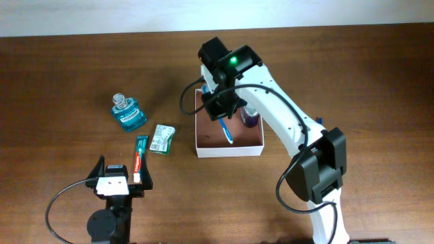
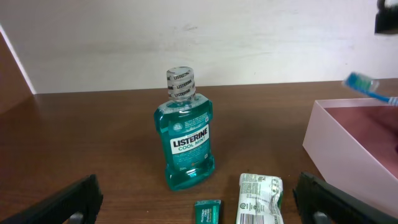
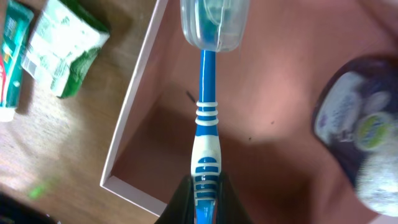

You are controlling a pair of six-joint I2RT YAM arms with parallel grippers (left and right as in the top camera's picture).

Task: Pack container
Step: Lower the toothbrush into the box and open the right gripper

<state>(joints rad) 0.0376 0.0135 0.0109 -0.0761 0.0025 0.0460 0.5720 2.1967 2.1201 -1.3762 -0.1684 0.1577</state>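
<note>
Nearest you, your left gripper [image 1: 122, 169] is hovering empty, jaws spread wide, facing the toothpaste [image 1: 140, 157]. Farther off to the right, your right gripper [image 3: 199, 199] is clamping the toothbrush [image 3: 206, 124] handle and holding it over the container [image 1: 230, 150], probably so that it is lined up to go in beside the jar [image 1: 250, 115].

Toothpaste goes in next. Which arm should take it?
Left. The left gripper, open, sits beside the toothpaste; the right gripper is shut on the toothbrush over the container.
</note>
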